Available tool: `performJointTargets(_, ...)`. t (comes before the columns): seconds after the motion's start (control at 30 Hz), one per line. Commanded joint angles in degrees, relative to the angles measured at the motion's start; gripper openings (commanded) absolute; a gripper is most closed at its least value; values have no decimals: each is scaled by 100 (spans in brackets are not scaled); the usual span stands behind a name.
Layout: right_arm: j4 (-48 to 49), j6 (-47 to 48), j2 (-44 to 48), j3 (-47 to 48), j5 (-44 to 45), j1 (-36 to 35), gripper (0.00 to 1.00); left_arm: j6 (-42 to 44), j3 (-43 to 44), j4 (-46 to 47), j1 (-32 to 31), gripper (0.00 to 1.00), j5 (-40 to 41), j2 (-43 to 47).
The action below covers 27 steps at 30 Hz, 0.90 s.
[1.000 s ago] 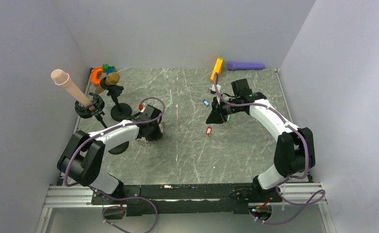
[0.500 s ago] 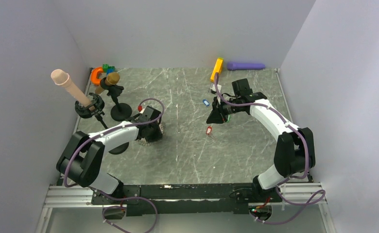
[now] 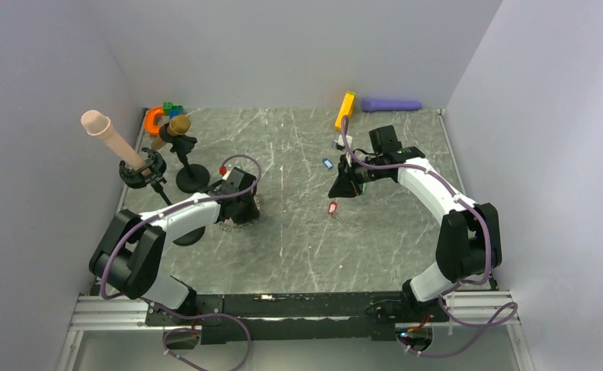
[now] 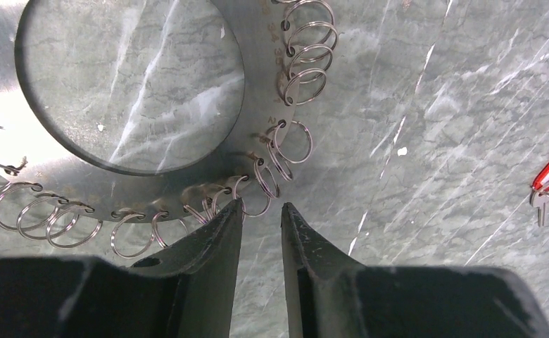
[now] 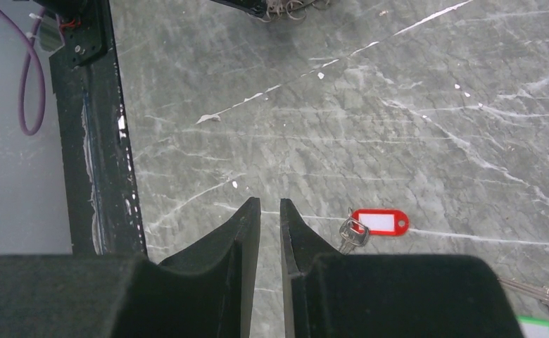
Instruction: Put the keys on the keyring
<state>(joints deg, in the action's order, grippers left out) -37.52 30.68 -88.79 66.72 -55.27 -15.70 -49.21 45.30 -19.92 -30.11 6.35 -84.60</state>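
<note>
The keyring sits on the left side of the marble table. Up close it's a flat metal disc with a big hole and little split rings hanging all round its edge. The left gripper is down low right at that edge, jaws only a narrow slit apart. One ring lies at the tips, but I honestly can't tell if it's touched. The right gripper hovers mid-table, jaws just as narrow, nothing between them. The red key lies just beside it, the green key is near, and the blue key is a bit further back.
</note>
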Motion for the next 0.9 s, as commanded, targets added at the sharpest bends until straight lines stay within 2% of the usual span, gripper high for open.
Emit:
performJointTargets(0.0, -26, 166, 79, 60, -239, 33, 21, 2, 209, 132, -21, 32, 87, 31)
performJointTargets(0.6, -82, 228, 61, 63, -285, 67, 21, -315, 414, -12, -19, 29, 314, -260)
performJointTargets(0.73, -94, 229, 62, 69, -290, 77, 21, -328, 377, 17, -21, 23, 327, -315)
performJointTargets(0.87, -98, 242, 73, 70, -301, 91, 21, -317, 379, 32, -21, 22, 307, -391)
